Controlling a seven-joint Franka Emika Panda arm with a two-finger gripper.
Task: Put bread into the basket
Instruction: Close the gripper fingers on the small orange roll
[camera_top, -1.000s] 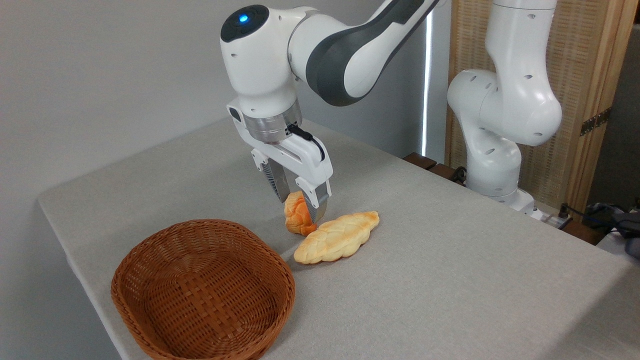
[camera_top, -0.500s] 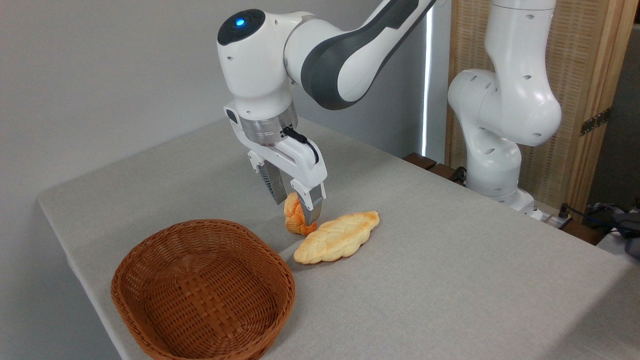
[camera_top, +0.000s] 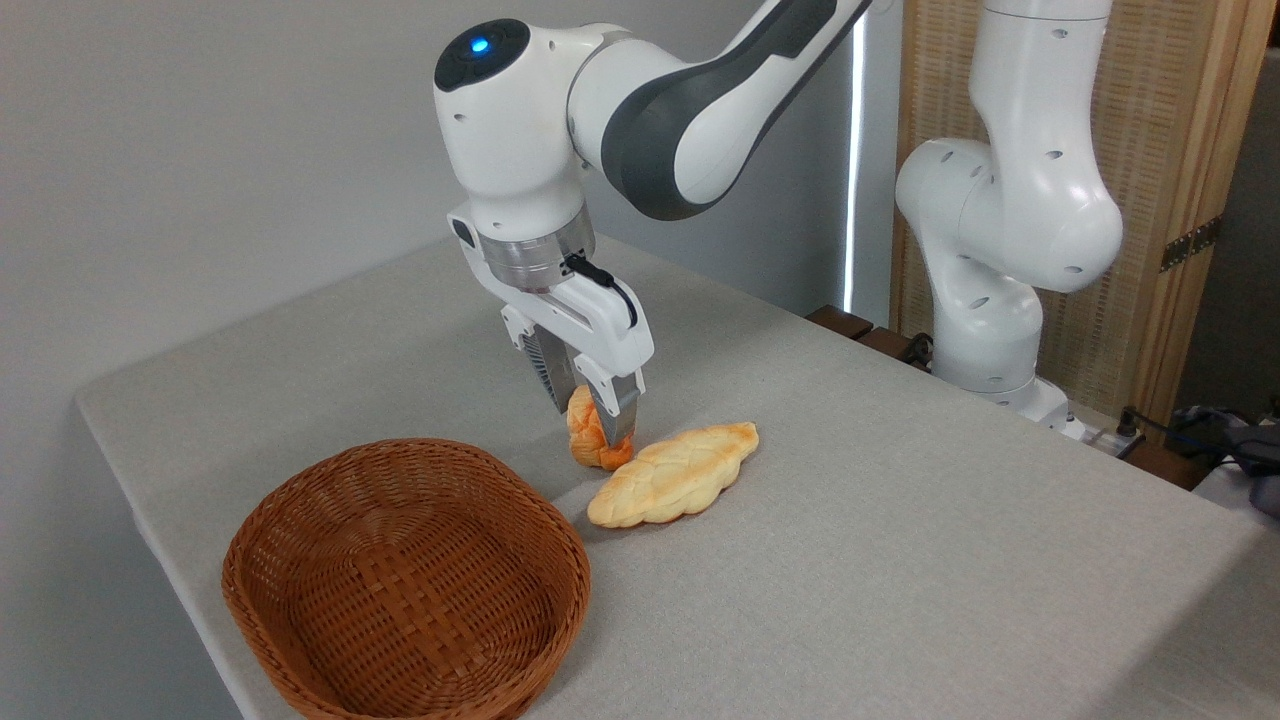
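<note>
With fingers closing in on it from both sides, bread (camera_top: 592, 441) sits between gripper (camera_top: 597, 408) tips, near the table's (camera_top: 900, 560) middle, beside the basket (camera_top: 405, 580).

Looks like a robotics lab setup

Franka arm (camera_top: 640, 110) bolted beside a grey cloth table (camera_top: 900, 560), cables (camera_top: 1190, 425) trailing, bare wall (camera_top: 200, 150).

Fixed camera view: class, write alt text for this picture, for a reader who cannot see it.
A white robot arm's end effector is closing on a small orange-golden bun low over a grey table. A longer pale braided loaf lies just right of the bun. An empty reddish-brown wicker basket sits at front left.
</note>
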